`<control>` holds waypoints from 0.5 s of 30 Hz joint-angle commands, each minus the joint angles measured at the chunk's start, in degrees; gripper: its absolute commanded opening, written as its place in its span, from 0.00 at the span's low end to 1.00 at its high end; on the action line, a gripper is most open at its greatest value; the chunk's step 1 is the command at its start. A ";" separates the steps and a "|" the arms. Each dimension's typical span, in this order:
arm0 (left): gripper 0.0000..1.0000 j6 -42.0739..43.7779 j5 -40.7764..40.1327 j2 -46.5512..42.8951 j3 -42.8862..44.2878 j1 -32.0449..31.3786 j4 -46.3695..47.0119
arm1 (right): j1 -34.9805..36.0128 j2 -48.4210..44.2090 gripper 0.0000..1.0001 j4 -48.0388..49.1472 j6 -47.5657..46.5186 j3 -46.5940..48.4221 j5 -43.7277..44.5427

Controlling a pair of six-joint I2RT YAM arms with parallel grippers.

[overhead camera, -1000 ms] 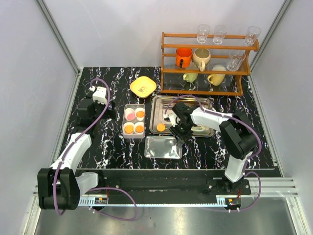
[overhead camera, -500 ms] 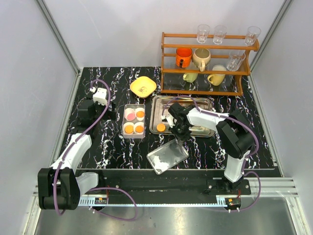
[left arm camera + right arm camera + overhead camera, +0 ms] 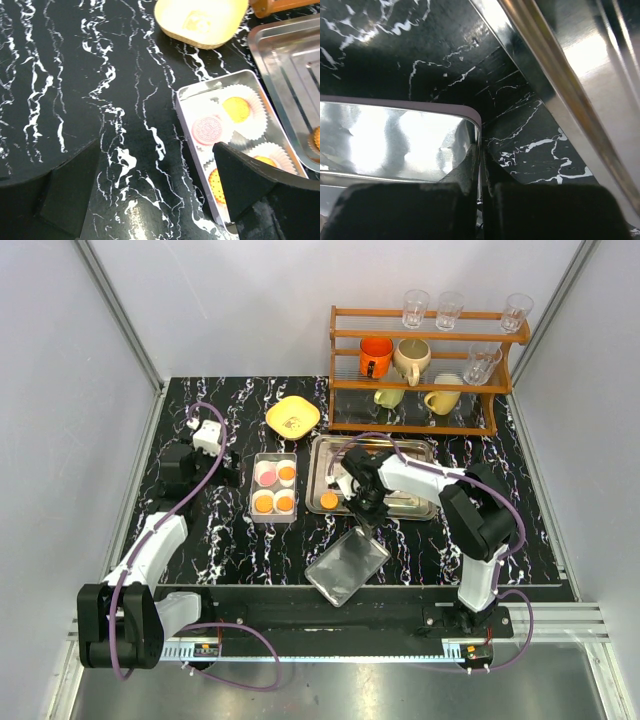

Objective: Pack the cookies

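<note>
Steel tray [image 3: 405, 455] sits at 3 o'clock of the tin [image 3: 273, 521]. The lid [image 3: 347, 565] is tilted at the tin's 5 o'clock, one edge pinched in the fully closed right gripper [image 3: 362, 523]. Left gripper [image 3: 207, 435] is at 10 o'clock, spread wide, holding nothing. Four cookies [image 3: 285, 503] are in the tin's paper cups, and one loose orange cookie [image 3: 329, 501] is at the tray's 8 o'clock corner. Step is likely lidding. Next: swing the lid toward 11 o'clock and square it over the tin.

A robotics lab cell staged as a kitchen, plain white panel walls [image 3: 240, 310] around me, aluminium frame posts [image 3: 120, 315], my black marble-look table [image 3: 230, 540], metal mounting rail [image 3: 340, 648] at my bases, wooden rack [image 3: 430, 337] of mugs [image 3: 376, 356] and glasses [image 3: 415, 308]
</note>
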 commanded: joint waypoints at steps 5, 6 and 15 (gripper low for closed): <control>0.99 2.38 17.32 -3.28 1.01 0.36 -0.45 | 0.64 -5.90 0.00 -6.62 -1.32 10.67 -1.38; 0.99 2.55 18.55 -4.06 1.36 0.36 -0.90 | 0.63 -6.25 0.00 -6.88 -1.23 11.56 -0.85; 0.99 4.66 39.11 -3.90 8.91 0.27 -13.73 | 0.63 -9.76 0.00 -0.83 -1.05 18.86 8.64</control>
